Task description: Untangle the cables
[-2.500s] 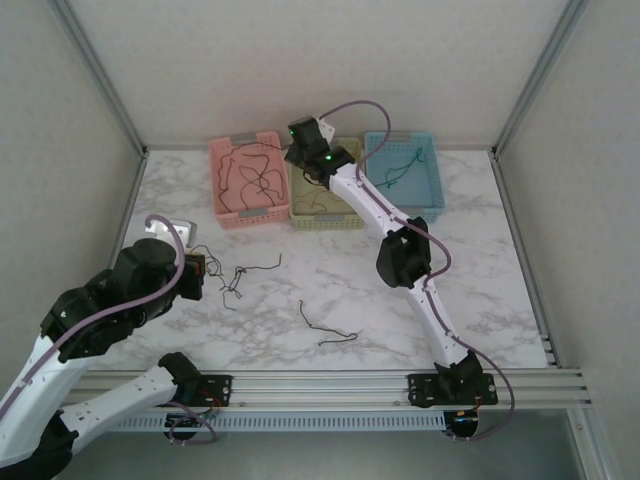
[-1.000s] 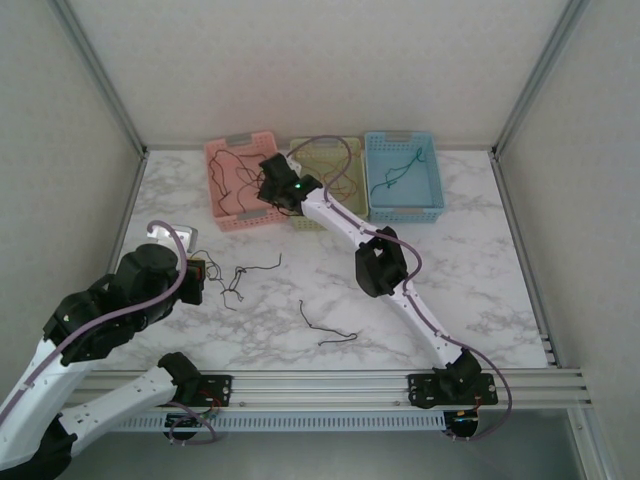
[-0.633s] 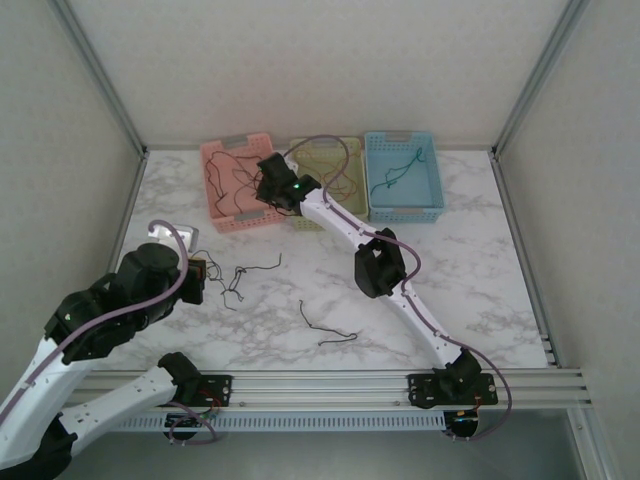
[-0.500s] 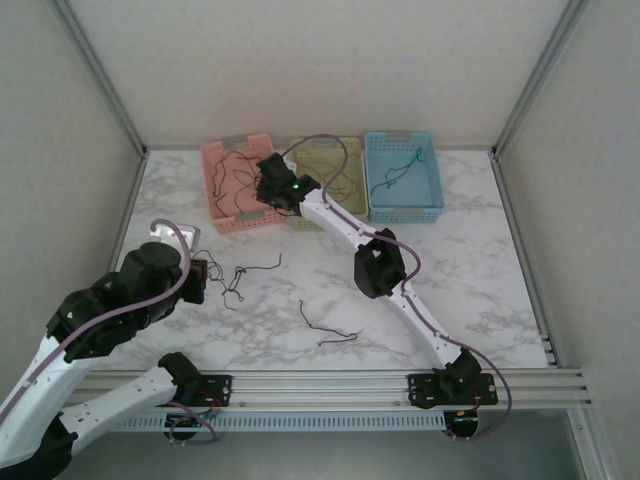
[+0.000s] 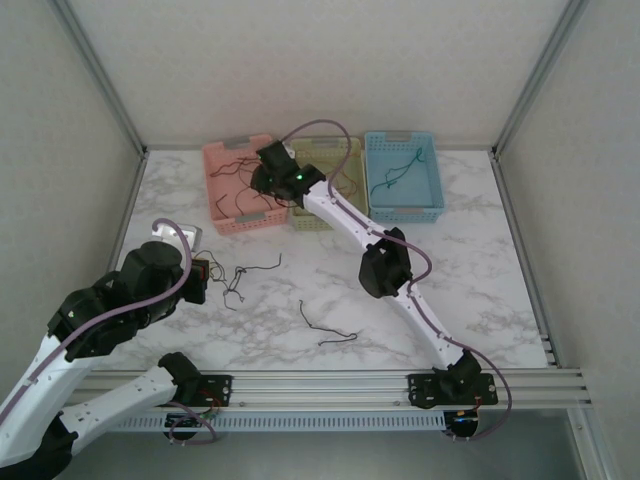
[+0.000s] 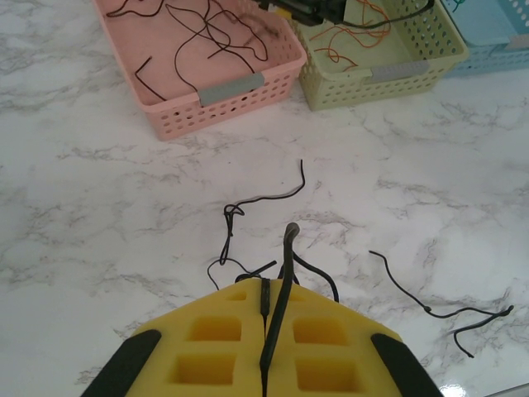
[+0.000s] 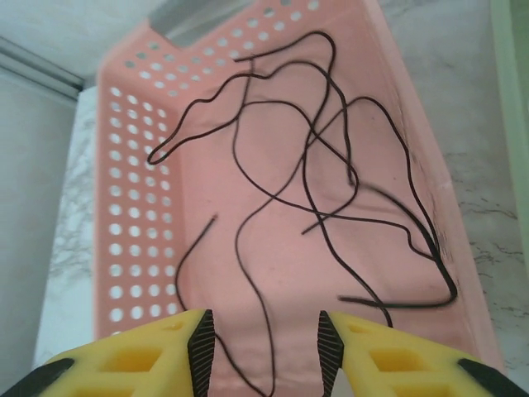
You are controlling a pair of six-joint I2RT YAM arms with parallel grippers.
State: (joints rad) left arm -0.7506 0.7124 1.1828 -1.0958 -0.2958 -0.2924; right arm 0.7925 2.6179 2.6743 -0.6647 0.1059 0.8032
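Right pincer (image 7: pixel 263 343) shifted over perforated pink basket (image 7: pixel 132 207) — curly black cables (image 7: pixel 318 141) inside

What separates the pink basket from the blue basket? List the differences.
The pink basket holds many black wires; the blue basket holds a small teal tangle. The open right end effector hovers over the pink basket, not the blue basket. Both have perforated walls.
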